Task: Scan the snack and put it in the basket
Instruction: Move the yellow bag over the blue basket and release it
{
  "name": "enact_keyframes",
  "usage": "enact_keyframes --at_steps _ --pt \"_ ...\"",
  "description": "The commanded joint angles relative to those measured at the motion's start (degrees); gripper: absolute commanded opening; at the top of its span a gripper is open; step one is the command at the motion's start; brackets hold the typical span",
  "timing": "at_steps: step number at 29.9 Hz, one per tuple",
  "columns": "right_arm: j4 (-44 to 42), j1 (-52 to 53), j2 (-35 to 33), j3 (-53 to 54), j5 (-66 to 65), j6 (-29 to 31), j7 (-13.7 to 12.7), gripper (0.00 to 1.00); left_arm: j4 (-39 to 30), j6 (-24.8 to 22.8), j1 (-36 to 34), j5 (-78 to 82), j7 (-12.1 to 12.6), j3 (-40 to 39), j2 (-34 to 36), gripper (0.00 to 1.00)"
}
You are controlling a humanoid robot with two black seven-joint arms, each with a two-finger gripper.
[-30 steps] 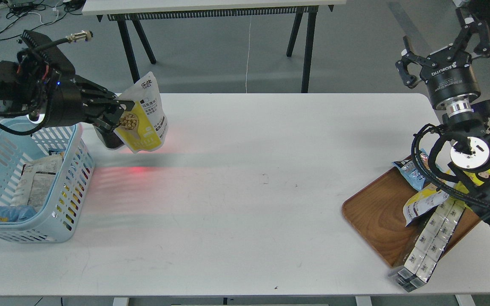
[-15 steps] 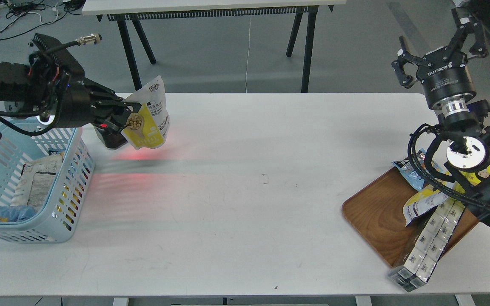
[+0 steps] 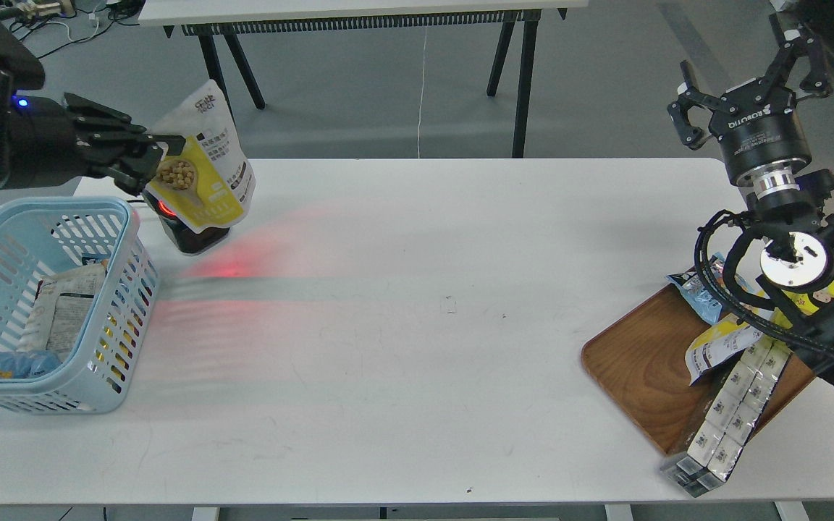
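My left gripper is shut on the snack, a yellow and white-grey pouch with round beige pieces pictured. It holds the pouch in the air above the table's far left, just in front of a dark scanner that casts red light on the table. The light blue basket stands below and left of the pouch and holds several packs. My right gripper is open and empty, raised high at the far right above the tray.
A brown wooden tray at the right front carries several snack packs, among them a small blue bag and a long silver-white pack overhanging the tray edge. Another table stands behind on black legs.
My left gripper has lifted the pouch up and to the left, toward the basket side. The scanner now shows below the pouch. The right arm has barely moved.
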Motion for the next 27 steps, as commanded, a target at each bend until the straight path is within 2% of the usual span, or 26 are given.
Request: enact_keyframes --at_steps 1,6,17,27 --pt "-0.1 0.0 0.5 -0.1 -0.1 0.3 0.0 0.99 -0.1 0.0 0.0 -2.7 -1.7 -0.7 4.9 0.01" --pt "-0.2 0.3 1.1 -0.3 -0.1 0.3 0.0 0.99 0.0 0.0 0.4 -5.0 -2.2 0.0 9.6 0.01" --pt "-0.2 0.3 1.1 -0.5 -0.1 0.3 0.0 0.99 4.1 0.0 0.9 -5.7 -2.2 4.6 13.4 0.02" --pt "-0.2 0.3 1.1 -0.7 -0.1 0.3 0.0 0.99 7.7 0.0 0.8 -8.5 -2.2 9.7 13.5 0.02"
